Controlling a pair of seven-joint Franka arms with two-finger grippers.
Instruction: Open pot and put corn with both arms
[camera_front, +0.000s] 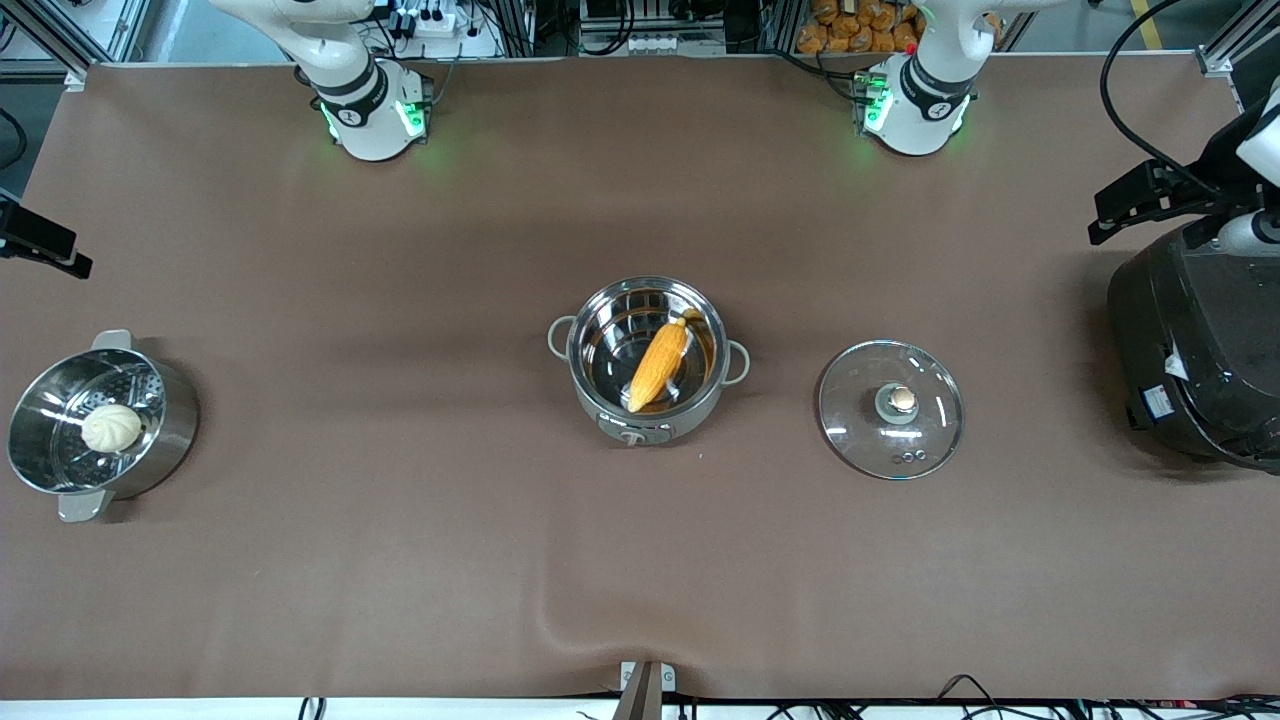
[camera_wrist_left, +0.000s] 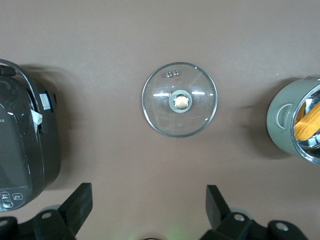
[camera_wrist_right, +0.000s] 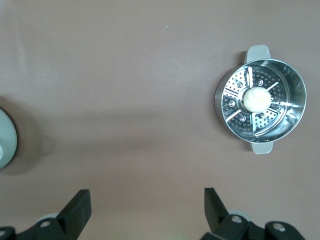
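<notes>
The pot (camera_front: 648, 360) stands open, corn (camera_front: 660, 365) inside, lid (camera_front: 890, 408) on the surface (camera_front: 400, 560); left tool (camera_wrist_left: 149, 210) and right tool (camera_wrist_right: 147, 210) hang spread, empty.

Pot (camera_front: 648, 365): polished, mirror-bright steel is shown.
Lid (camera_front: 890, 409): clear, glossy glass is noted.
Table (camera_front: 400, 560): a matt brown covering is seen.
Cooker (camera_front: 1195, 350): glossy black casing is observed.

Yellow-orange corn (camera_front: 660, 366) in a shiny silver pot (camera_front: 648, 300); clear glass lid (camera_front: 850, 425) with pale beige knob (camera_front: 902, 400); plain brown tabletop (camera_front: 400, 560); white bun (camera_front: 112, 428); black cooker (camera_front: 1190, 350).
</notes>
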